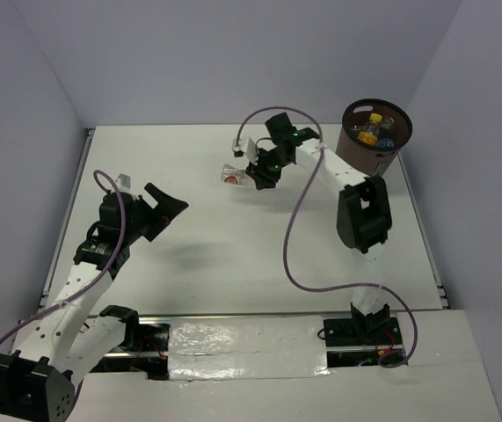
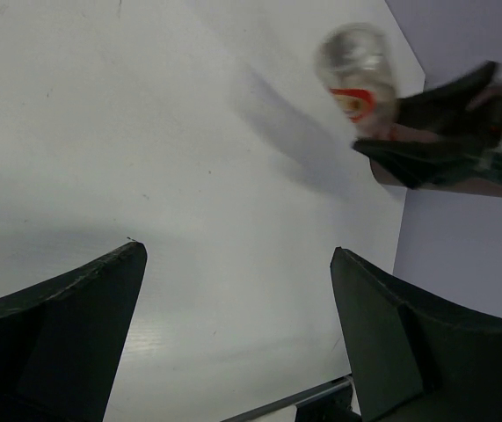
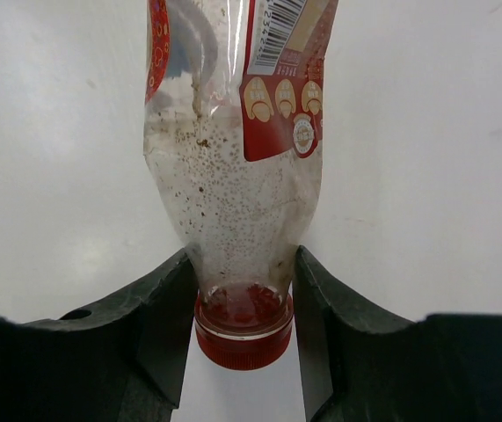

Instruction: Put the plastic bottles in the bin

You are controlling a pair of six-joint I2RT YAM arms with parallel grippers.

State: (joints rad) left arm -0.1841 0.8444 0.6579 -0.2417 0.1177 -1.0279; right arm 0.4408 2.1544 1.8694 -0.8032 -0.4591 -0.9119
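While the red-label bottle [image 1: 233, 176] is held above the middle-far part of the table [image 1: 233, 264], its neck is pinched by the right gripper [image 1: 257, 174]. In the right wrist view the two fingers [image 3: 167, 316] are seen pressed against either side of the neck, just above the red cap [image 3: 243, 338], w/ the cap pointing back toward the wrist and the body stretching away from it. The clear wall of the bottle is speckled inside, and a red label w/ a barcode is wrapped round the upper part. From the top view the bottle is laid roughly horizontal, base to the left of the gripper; it is held clear of the table.

The left gripper [image 1: 164, 207] is held over the left part of the table, jaws spread wide, nothing between them, well apart from the bottle. In its wrist view the bottle is seen blurred at top right, approx. beside the dark right fingers.

The bin [image 1: 365, 158] is stood upright at the far right of the table, near the right arm's elbow. Inside, a yellow-capped bottle [image 1: 374, 120] and bits of blue label [image 1: 384, 139] are made out; the exact no. can't be told.
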